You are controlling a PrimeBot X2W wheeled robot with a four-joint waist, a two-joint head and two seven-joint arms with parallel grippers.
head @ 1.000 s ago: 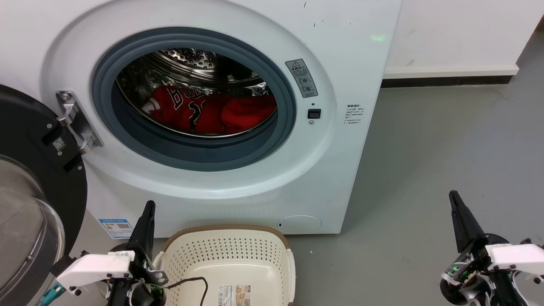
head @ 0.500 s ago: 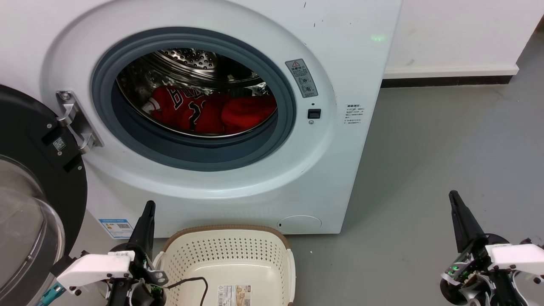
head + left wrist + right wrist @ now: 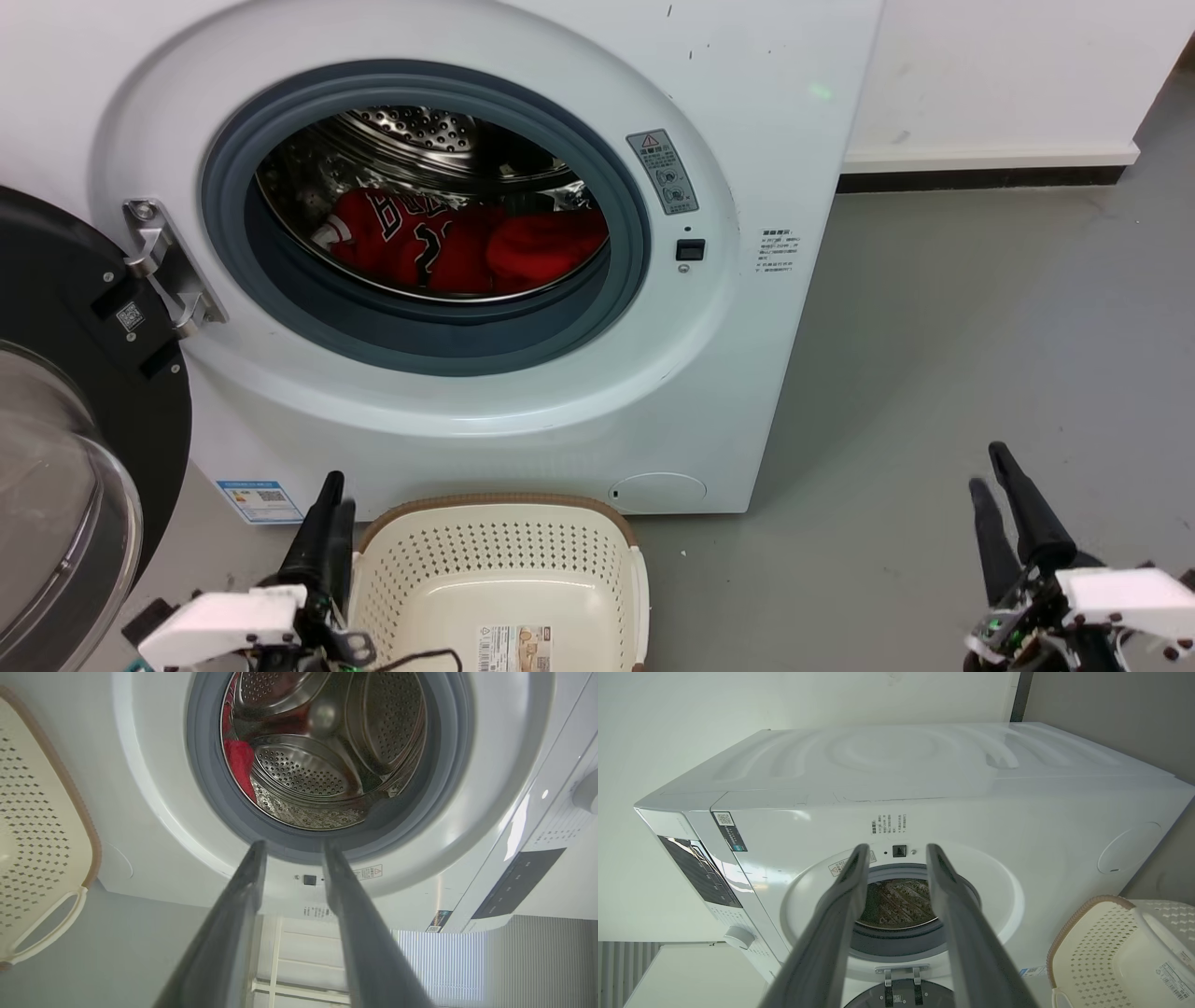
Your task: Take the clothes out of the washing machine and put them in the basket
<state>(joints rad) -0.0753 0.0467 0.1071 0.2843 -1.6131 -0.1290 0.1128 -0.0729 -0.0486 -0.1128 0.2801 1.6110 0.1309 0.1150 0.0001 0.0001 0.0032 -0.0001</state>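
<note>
Hanging low with fingers slightly parted and empty, the left gripper [image 3: 336, 491] and right gripper [image 3: 988, 469] seem poised for the first reach, up and forward into the large white front-loading washing machine [image 3: 747, 140] where red white-trimmed clothes [image 3: 467, 247] lie, the cream perforated plastic basket [image 3: 504, 502] just beside the left.

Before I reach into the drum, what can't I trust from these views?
- Clothes: in the head view the grey seal hides the pile's lower part, so the garment count is unclear.
- Basket: the near end is cut off by the head view's bottom edge, and the print on its label is too small to read.
- Door: cut off by the head view's left edge.
</note>
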